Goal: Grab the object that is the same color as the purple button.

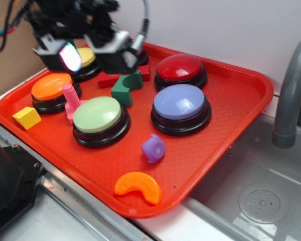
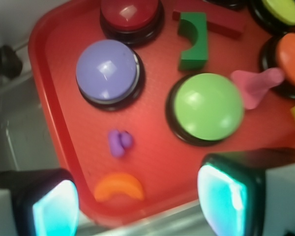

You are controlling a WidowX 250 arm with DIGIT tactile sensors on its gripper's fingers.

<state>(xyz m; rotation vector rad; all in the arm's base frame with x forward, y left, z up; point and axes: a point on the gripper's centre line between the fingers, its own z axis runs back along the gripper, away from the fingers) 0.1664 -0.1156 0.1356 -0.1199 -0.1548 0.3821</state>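
Observation:
The small lavender-purple piece (image 1: 153,148) lies on the red tray (image 1: 231,120), in front of the purple button (image 1: 180,103). In the wrist view the piece (image 2: 120,142) sits below the purple button (image 2: 107,70). My gripper (image 1: 93,55) hangs high over the tray's back left, above the yellow button and the green block, well away from the piece. Its jaws are wide open and empty, with pale pads (image 2: 56,209) at the bottom corners of the wrist view. In that view the gripper (image 2: 137,206) frames the tray's front edge.
An orange crescent (image 1: 138,187) lies near the tray's front edge. A green button (image 1: 98,116), pink screw (image 1: 71,100), orange button (image 1: 52,88), red button (image 1: 180,69), yellow button (image 1: 85,59), green block (image 1: 125,88), red block (image 1: 106,80) and yellow cube (image 1: 27,117) crowd the tray. A sink (image 1: 256,201) with a grey faucet (image 1: 291,90) is at the right.

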